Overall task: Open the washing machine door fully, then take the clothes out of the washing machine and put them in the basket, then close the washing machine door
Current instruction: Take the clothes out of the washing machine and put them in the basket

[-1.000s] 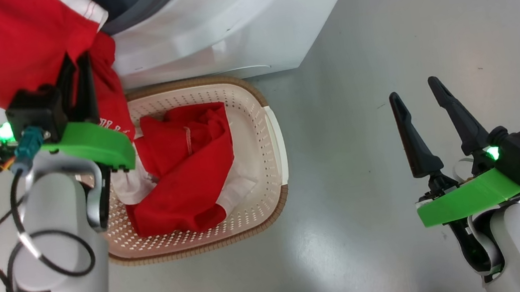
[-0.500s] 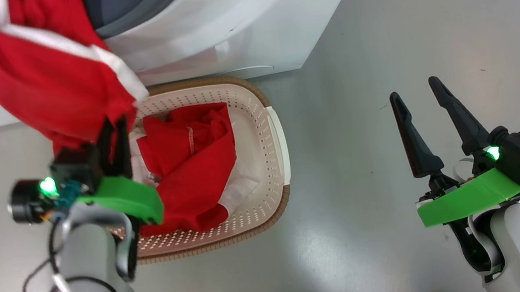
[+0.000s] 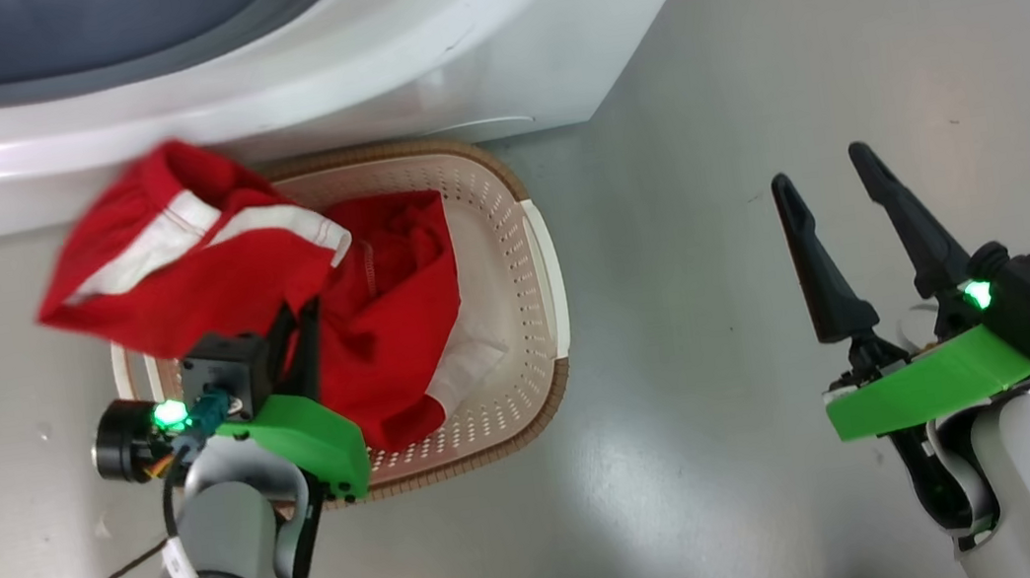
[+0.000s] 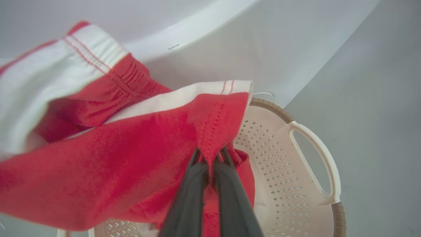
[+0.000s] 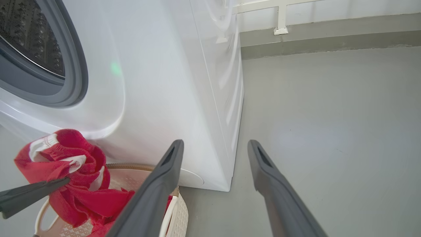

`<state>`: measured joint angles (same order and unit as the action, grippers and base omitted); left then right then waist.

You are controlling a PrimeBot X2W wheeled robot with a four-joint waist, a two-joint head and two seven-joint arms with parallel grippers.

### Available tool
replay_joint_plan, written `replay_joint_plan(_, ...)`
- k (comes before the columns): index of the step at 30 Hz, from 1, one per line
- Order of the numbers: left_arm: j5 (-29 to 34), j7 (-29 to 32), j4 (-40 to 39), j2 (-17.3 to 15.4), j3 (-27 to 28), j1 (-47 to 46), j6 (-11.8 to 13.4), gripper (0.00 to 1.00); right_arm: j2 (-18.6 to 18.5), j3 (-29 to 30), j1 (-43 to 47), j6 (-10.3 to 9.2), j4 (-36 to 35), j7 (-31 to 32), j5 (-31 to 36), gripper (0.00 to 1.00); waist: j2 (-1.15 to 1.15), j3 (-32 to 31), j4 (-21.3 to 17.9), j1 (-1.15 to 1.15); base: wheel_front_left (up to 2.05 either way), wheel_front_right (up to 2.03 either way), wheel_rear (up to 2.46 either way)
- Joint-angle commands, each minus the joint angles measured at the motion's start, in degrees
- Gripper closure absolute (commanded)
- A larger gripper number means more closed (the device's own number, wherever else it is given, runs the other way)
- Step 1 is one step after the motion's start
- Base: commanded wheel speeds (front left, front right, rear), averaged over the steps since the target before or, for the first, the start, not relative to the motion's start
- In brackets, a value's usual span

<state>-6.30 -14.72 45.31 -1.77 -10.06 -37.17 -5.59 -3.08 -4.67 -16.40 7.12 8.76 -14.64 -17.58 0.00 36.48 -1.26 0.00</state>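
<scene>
So, left gripper is pinched shut on a red garment, dangling it over the basket, probably to drop it in. Basket sits right against the washer. Off right, right gripper is open, empty.

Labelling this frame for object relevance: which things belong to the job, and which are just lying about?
Job: washer, basket, red garment in shut left gripper, red clothes in basket.
Not job: wall bracket, floor; right gripper open, idle.
</scene>
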Motion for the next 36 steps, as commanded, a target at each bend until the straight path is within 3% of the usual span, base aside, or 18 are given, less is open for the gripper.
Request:
replay_joint_plan(1,-0.5,-0.3,-0.5,-1.1,1.0,1.5,-0.2,1.00,0.2,-1.4,0.0,0.36,-1.6,-0.4,-0.4,0.00,0.00,0.4,-0.2,0.00,0.00,0.00,0.00)
replay_joint_plan(20,-2.5,-0.3,15.4,-1.6,0.3,-7.9,-1.6,1.00,0.2,-2.3,-1.8,0.36,-2.1,-0.4,-0.1,0.00,0.00,5.7,-1.3,0.00,0.00,0.00,0.00)
replay_joint_plan(21,-2.6,-0.3,16.3,-1.6,0.3,-8.3,-1.7,0.92,0.2,-2.3,-1.9,0.36,-2.1,-0.4,-0.1,0.00,0.00,5.7,-1.3,0.00,0.00,0.00,0.00)
replay_joint_plan(24,-3.2,-0.3,18.0,-1.6,0.6,-9.3,-1.7,0.05,0.2,-2.4,-1.9,0.36,-1.9,-0.4,-0.1,0.00,0.00,5.5,-1.3,0.00,0.00,0.00,0.00)
replay_joint_plan(25,-3.4,-0.3,18.4,-1.7,0.7,-9.4,-1.8,0.00,0.2,-2.5,-1.9,0.36,-1.9,-0.4,0.0,0.00,0.00,5.3,-1.3,0.00,0.00,0.00,0.00)
replay_joint_plan(36,-4.9,-0.3,17.4,-1.6,1.5,-7.6,-1.9,0.00,0.2,-2.1,-0.7,0.36,-0.8,-0.4,0.6,0.00,0.00,1.9,-0.3,0.00,0.00,0.00,0.00)
